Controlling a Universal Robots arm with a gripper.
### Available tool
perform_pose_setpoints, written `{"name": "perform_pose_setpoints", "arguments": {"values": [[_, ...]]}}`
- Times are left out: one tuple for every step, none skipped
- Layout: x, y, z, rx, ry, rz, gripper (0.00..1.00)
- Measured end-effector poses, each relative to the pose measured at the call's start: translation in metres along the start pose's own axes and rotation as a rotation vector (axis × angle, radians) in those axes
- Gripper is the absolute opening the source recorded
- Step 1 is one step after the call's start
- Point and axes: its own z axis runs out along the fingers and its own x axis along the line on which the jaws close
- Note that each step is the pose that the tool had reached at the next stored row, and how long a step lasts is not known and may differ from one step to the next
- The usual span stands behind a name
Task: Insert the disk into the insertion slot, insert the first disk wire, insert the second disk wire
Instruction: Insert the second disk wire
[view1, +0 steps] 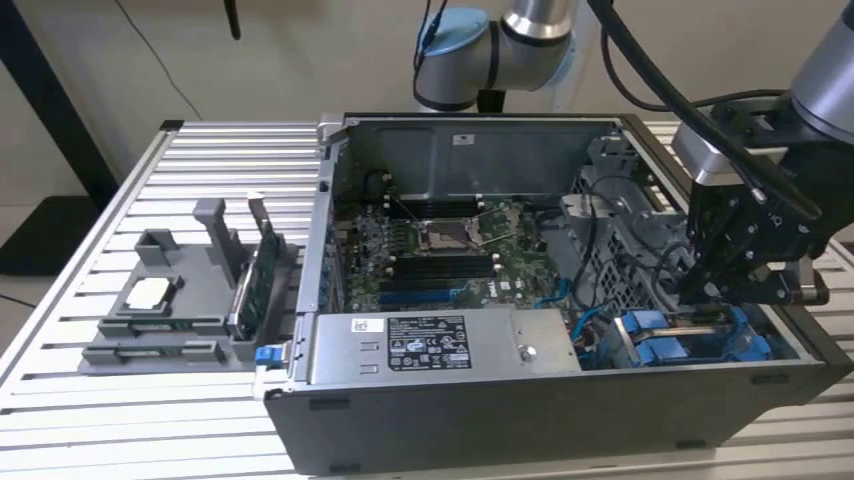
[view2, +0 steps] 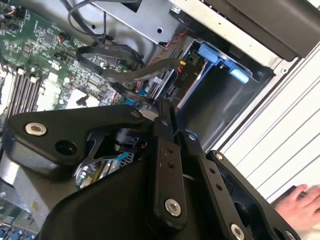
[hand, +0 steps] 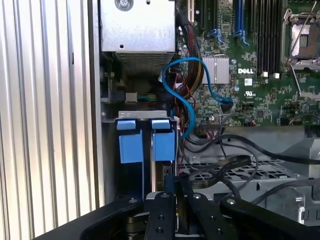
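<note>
The black two-fingered pincer (view1: 703, 300) on the robot arm reaches down inside the open dark grey metal computer case (view1: 534, 410), at the drive-bay corner of the case. In both wrist views its fingers (hand: 167, 202) stand close together with only a thin gap, and something narrow and dark seems to sit between the tips; whether they clamp a connector or are merely closed I cannot tell.

Directly beneath and in front of the pincer tips lies the flat hard drive in its bright blue plastic carrier (hand: 164, 145), already seated in the narrow bay of the dark perforated-metal drive cage (hand: 260, 172). A second blue carrier tab (hand: 130, 145) sits just beside it, on the side nearer the case wall. In the second wrist view the blue carrier handles (view2: 220, 60) show beyond the pincer tips, at the mouth of the bay.

A thin light-blue data cable (hand: 187, 95) loops just beyond the pincer, running from the drive area to the green motherboard (hand: 260, 80). Flat black cables (hand: 225, 167) drape across the cage, close beside the fingers. The silver boxy power supply (view1: 441, 345) lies past the drive, well apart from the pincer.

The case stands on a slatted aluminium counter (view1: 134, 420), where a grey plastic parts holder (view1: 167, 310) sits far from the pincer. A person's hand (view2: 302, 202) rests at the counter's edge in the second wrist view.
</note>
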Motion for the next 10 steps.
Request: {"name": "perform_pose_setpoints", "arguments": {"values": [[0.0005, -0.0014, 0.0011, 0.0000, -0.0001, 0.000, 0.16], [0.0009, -0.0027, 0.0021, 0.0000, 0.0000, 0.000, 0.16], [0.0012, -0.0037, 0.0032, 0.0000, 0.0003, 0.000, 0.16], [0.0013, -0.0043, 0.0039, 0.0000, 0.0002, 0.000, 0.16], [0.0014, -0.0044, 0.0044, 0.0000, 0.0002, 0.000, 0.16], [0.0014, -0.0044, 0.0044, 0.0000, 0.0003, 0.000, 0.16], [0.0014, -0.0044, 0.0044, 0.0000, 0.0004, 0.000, 0.16], [0.0014, -0.0045, 0.0047, 0.0000, 0.0002, 0.000, 0.16], [0.0014, -0.0045, 0.0049, 0.0000, 0.0000, 0.000, 0.16], [0.0014, -0.0045, 0.0051, 0.0000, 0.0000, 0.000, 0.16]]}}
